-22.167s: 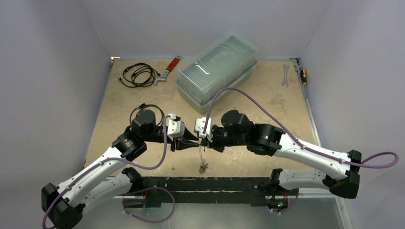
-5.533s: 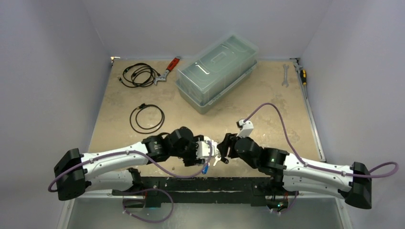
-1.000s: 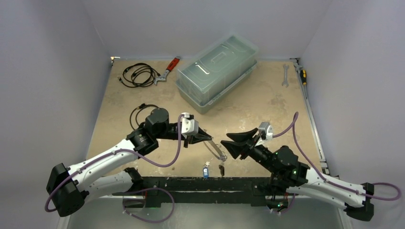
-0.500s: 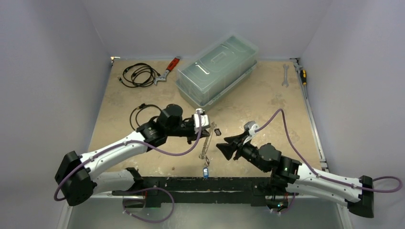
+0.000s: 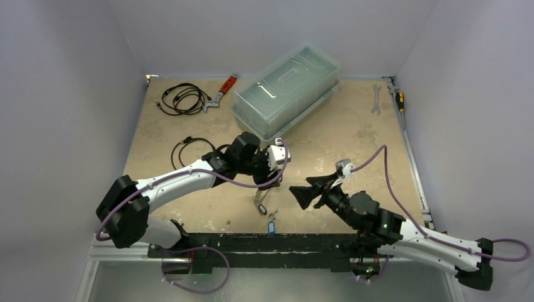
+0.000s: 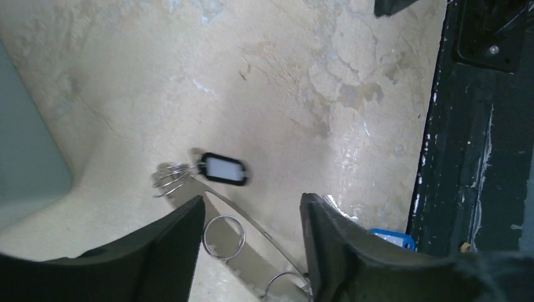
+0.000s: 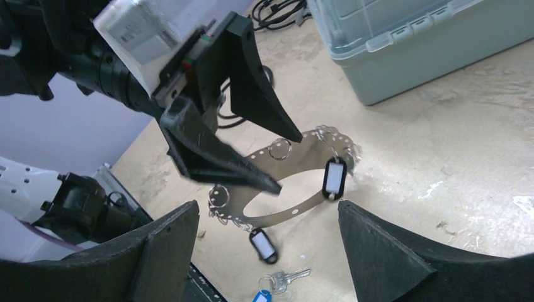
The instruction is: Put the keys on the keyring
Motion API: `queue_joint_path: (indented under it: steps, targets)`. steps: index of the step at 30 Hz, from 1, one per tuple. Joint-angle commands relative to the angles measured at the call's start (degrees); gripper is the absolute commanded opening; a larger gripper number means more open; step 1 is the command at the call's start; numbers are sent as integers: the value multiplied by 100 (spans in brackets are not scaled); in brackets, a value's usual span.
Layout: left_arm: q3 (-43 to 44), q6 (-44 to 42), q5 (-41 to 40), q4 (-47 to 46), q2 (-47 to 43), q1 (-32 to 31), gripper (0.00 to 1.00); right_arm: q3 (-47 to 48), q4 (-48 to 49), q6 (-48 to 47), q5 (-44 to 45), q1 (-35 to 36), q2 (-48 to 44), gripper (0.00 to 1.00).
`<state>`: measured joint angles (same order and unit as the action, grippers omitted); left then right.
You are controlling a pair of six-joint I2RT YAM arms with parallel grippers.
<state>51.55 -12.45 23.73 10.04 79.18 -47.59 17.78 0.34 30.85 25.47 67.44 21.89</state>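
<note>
The keyring [image 7: 293,211] is a thin pale band bent into an oval loop, and it carries small wire rings and two black-tagged keys [image 7: 335,178]. It lies loose on the table under my left gripper [image 7: 288,163], whose fingers stand open and apart from it. From the left wrist view the band [image 6: 266,234] runs between the open fingers of the left gripper [image 6: 252,198], with one black tag [image 6: 223,170] beyond it. A blue-tagged key [image 7: 286,279] lies alone near the front edge. My right gripper [image 7: 267,204] is wide open and empty, facing the keyring [image 5: 260,202] from the right.
A clear lidded bin [image 5: 286,94] stands at the back. A black cable loop [image 5: 194,156] lies behind the left arm, with a cable bundle [image 5: 181,97] and a red-handled wrench [image 5: 221,93] behind it. A spanner [image 5: 376,99] lies back right. A black rail [image 5: 271,242] borders the front.
The left gripper has opened and let go of the keyring, which hung from it and now lies on the table. The right gripper has opened wider.
</note>
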Motion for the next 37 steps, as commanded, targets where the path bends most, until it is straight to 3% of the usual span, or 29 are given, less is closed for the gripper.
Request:
queue_joint_path:
  steps: [1,3,5,8,13,21,34,37]
  targets:
    - [128,242,-64,267,142,35,68,84,-176,360,588,-4,-171,87]
    - [73,360,-181,104,-26,40,83,100,-244,403,683,-3,-214,93]
    - [-26,490,-392,-129,-280,40,88,110,-322,492,682,-3,-264,98]
    - [-56,791,-1116,-372,-680,37,93,90,-340,485,619,-3,-375,99]
    - [-82,1023,-2504,-531,-1318,37,96,-14,-183,377,543,-7,-561,99]
    - [81,1158,-3570,-338,-1757,39,99,42,-51,332,522,-3,-121,99]
    - [-332,1201,-4714,-775,-2751,38,99,128,379,352,526,-3,455,99]
    - [-12,1197,-4352,-345,-2807,39,99,194,254,355,616,-3,605,99]
